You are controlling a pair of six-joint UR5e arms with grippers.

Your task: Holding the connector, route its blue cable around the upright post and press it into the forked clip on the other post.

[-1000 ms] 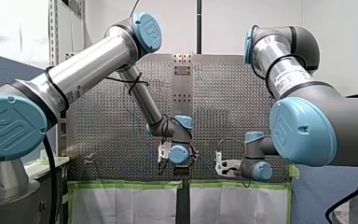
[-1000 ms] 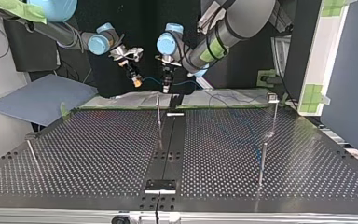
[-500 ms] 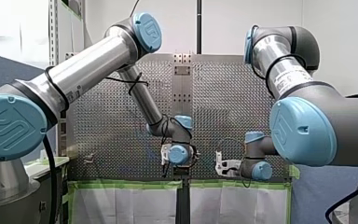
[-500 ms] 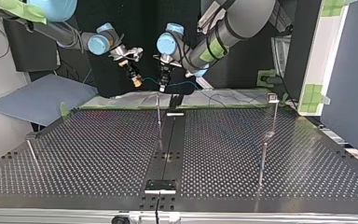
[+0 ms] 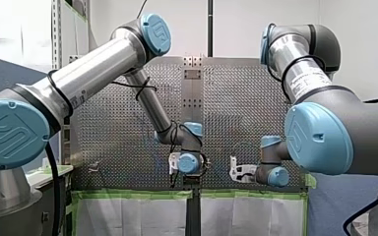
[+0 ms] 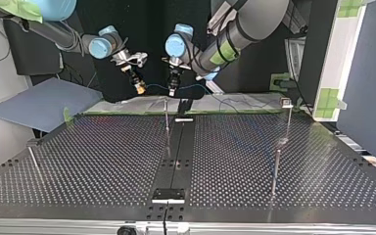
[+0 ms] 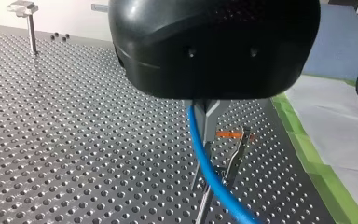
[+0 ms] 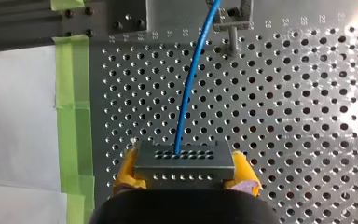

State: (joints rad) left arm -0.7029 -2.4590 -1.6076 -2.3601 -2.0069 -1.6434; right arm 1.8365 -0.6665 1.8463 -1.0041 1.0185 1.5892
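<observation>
Two risks: with your right gripper clamped by its yellow pads on the connector, high near the table edge, the blue cable may ride over the upright post or strain taut. Your left gripper looks shut on it too.

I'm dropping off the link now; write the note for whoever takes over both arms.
Right gripper: shut on the connector.
Left gripper: looks shut on the blue cable further along.
Both hang above the table's far edge in the top view, cable spanning the air between them.
Done: pickup only; the cable is round no post.
Left: loop it round the middle post, then press it into the forked clip; I cannot tell which post carries that.
</observation>
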